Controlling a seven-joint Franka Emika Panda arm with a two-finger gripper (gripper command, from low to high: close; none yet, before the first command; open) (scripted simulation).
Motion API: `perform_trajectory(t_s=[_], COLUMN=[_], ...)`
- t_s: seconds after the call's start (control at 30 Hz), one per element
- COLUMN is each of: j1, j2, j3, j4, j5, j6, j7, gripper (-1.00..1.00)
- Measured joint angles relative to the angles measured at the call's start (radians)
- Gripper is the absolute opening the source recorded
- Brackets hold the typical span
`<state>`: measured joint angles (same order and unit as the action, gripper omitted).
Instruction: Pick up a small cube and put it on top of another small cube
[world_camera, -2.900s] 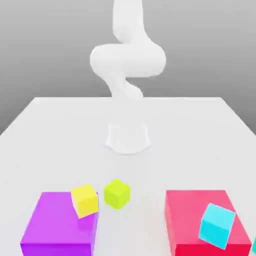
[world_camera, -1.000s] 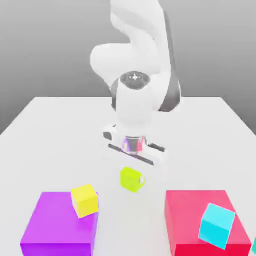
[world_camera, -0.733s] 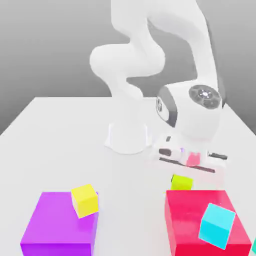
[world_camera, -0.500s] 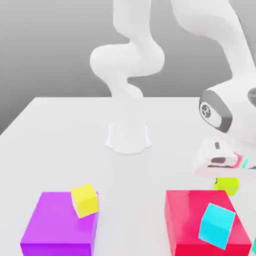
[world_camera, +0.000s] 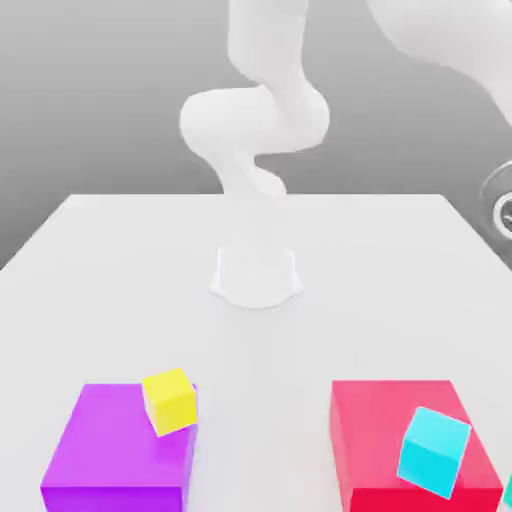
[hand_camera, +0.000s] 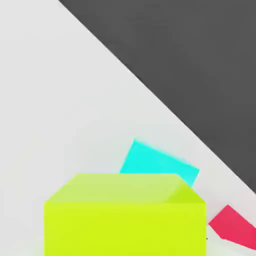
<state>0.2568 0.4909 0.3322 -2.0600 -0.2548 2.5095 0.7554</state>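
Exterior view: set above counter (world_camera: 255, 350) height, faces the arm base (world_camera: 256, 275) head-on, looks down at a slant; blocks nearest, wall behind. Hand view: on the arm, looks down past lime cube (hand_camera: 125, 227), very near, to counter edge. Shared: counter, part of red block (world_camera: 405, 430).
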Motion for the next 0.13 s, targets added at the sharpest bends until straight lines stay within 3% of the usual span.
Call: perform_trajectory(t_s=[0.03,0.13], j1=[0.007,0.007], j2=[0.020,0.020], j3=[-0.010,-0.010], j4=[0.002,0.002], j5=[-0.012,-0.012], j6=[0.019,0.019], j7=[0.006,0.006], gripper=[1.00,1.00])
